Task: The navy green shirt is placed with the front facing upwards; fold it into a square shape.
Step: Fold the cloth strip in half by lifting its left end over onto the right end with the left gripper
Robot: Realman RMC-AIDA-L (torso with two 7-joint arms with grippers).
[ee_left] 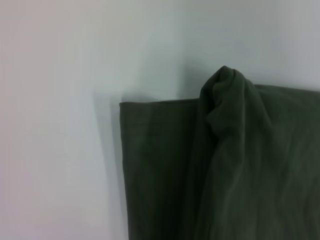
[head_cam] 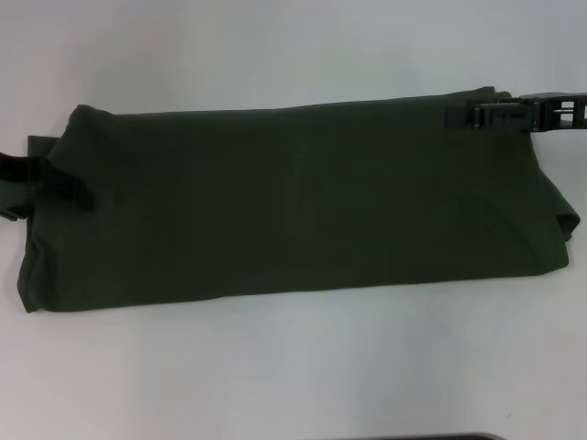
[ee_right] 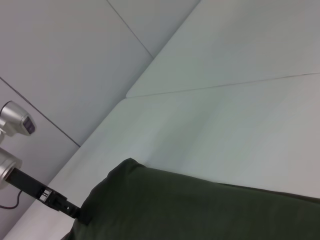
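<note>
The navy green shirt lies folded into a long dark olive band across the white table; its lettering and collar are hidden. My left gripper is at the band's left end, shut on the cloth there. The left wrist view shows a pinched-up peak of cloth beside a straight folded edge. My right gripper is at the band's far right corner, shut on the cloth edge. The right wrist view looks along the shirt to the left gripper at the raised far corner.
The white table surrounds the shirt, with bare surface in front and behind. A dark object's edge shows at the front of the table. A wall and a silver fixture lie beyond the left end.
</note>
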